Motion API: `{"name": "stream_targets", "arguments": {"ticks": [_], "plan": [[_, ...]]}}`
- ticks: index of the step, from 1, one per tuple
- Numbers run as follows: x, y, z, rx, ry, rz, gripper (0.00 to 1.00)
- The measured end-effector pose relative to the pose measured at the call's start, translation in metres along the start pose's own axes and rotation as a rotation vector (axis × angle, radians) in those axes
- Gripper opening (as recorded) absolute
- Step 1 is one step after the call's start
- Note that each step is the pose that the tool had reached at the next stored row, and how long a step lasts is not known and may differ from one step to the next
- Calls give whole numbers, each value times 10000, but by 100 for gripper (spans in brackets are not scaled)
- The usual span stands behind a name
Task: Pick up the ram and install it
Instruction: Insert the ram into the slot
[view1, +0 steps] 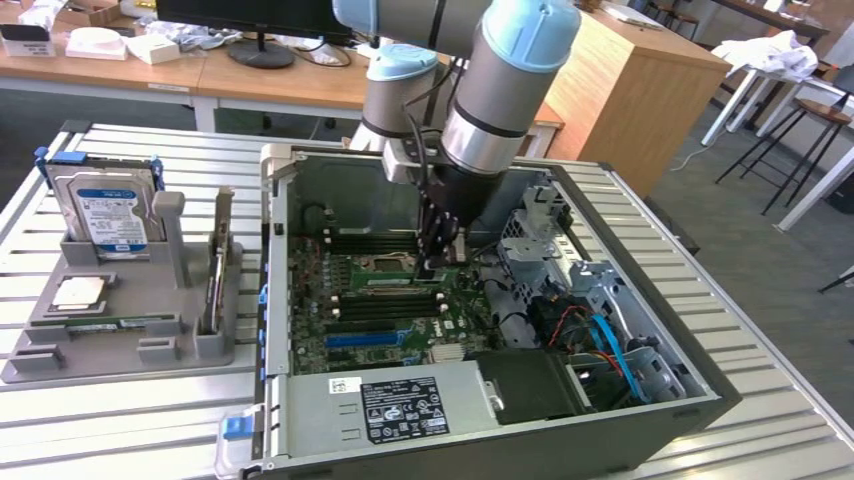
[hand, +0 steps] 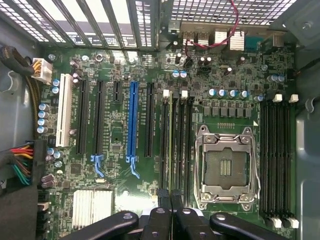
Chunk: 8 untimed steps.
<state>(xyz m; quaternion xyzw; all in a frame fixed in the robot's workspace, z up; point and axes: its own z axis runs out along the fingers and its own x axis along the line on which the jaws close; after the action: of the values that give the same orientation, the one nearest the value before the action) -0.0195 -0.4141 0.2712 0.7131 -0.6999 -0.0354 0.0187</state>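
Note:
The ram (hand: 171, 140) is held edge-on above the long black memory slots beside the CPU socket (hand: 227, 167). It shows as a thin pale-green strip. In the exterior view the ram (view1: 400, 283) is a light strip across the motherboard inside the open computer case (view1: 280, 300). My gripper (hand: 169, 196) is shut, its two black fingertips closed on the stick part way along it. From outside, the gripper (view1: 434, 266) reaches straight down into the case above the board.
On the exterior view's left a grey holder (view1: 120, 350) carries a hard drive (view1: 107, 215), a square silver chip (view1: 80, 292), a flat green stick (view1: 100, 323) and an upright card (view1: 214, 270). Drive cages and cables (view1: 587, 310) crowd the case's right side.

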Motion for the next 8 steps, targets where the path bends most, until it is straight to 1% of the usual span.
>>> {"name": "stream_targets", "arguments": {"ticks": [5, 8], "plan": [[1, -4, 54, 0, 0, 0, 11], [2, -4, 55, 0, 2, 1, 11]]}}
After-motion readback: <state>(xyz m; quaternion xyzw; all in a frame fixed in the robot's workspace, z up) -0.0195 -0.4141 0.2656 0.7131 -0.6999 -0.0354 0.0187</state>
